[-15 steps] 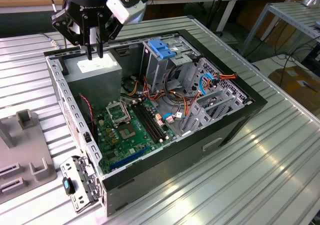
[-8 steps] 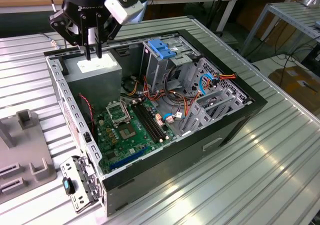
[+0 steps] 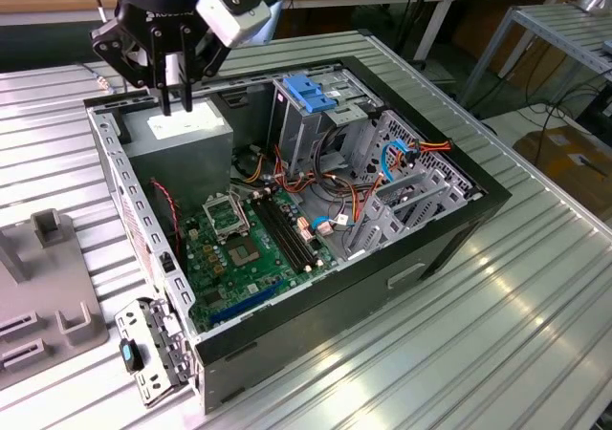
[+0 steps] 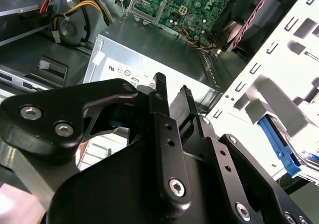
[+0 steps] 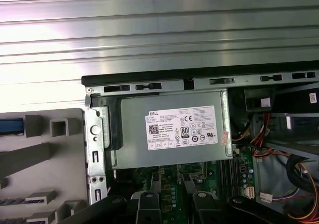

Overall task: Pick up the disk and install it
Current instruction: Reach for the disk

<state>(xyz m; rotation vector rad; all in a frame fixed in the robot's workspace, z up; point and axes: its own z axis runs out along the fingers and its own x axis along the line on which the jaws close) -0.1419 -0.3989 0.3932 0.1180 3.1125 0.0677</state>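
Ribbed metal table [image 3: 535, 287] with an open desktop computer case [image 3: 483, 210] lying on its side. The motherboard [image 3: 239, 248] is exposed, and a grey drive cage with blue latch [image 3: 311, 94] sits toward the far side. The power supply [image 3: 182, 143] fills the case corner at the exterior view's left. A grey slotted fixture [image 3: 57, 315] sits just outside that case wall.

The gripper [image 3: 176, 111] hangs above the power supply, apart from it. Its fingers [image 4: 159, 84] are parted by a narrow gap and hold nothing.

The disk [image 5: 10, 126] is hard to confirm. In the first wrist view a blue strip in the fixture looks like its carrier rail; the rest is cut off.

Judgement: the pick is not yet made and the task is at an early stage. To do it well:
- lift clear of the case wall when crossing over to the fixture
- spread the fingers wider than the disk
- square them to its long edges
- grip the metal body, not the flexible blue rails
- pull straight out of the slot so it doesn't jam
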